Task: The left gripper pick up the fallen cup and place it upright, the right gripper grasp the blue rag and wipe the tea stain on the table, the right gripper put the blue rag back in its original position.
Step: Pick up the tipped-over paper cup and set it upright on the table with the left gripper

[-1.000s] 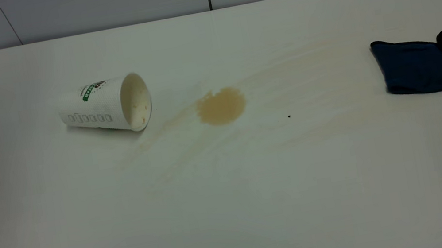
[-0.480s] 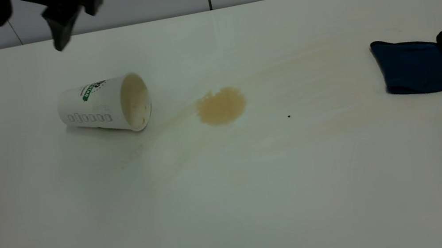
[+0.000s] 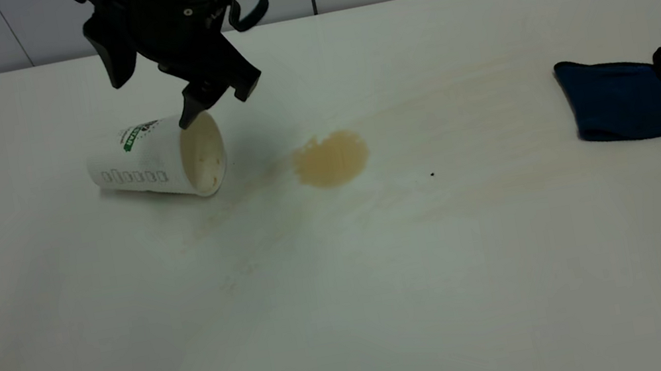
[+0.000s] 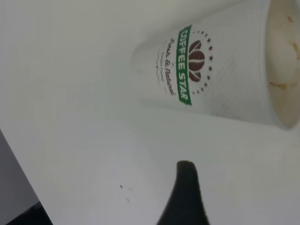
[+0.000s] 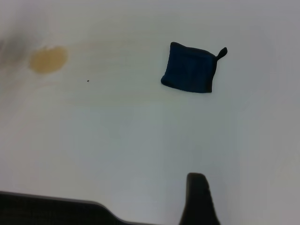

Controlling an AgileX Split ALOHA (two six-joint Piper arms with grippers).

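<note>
The cup (image 3: pixel 157 160) lies on its side on the table (image 3: pixel 348 290), at about 10 o'clock from the table's centre, mouth toward the tea stain (image 3: pixel 330 158), which sits near its 3 o'clock. My left gripper (image 3: pixel 152 104) hangs above the cup with fingers spread wide, one fingertip (image 3: pixel 187 116) just over the rim. I judge the main risk to be that tip nudging the rim: a light paper cup would roll toward the stain, or crumple if I close across the open mouth. The blue rag (image 3: pixel 621 97) lies well apart at 3 o'clock, untouched; faint tea streaks and a tiny black speck (image 3: pixel 432 174) lie between. My right gripper is out of the exterior view, one finger (image 5: pixel 200 200) showing in the wrist view; its spread I cannot tell.
</note>
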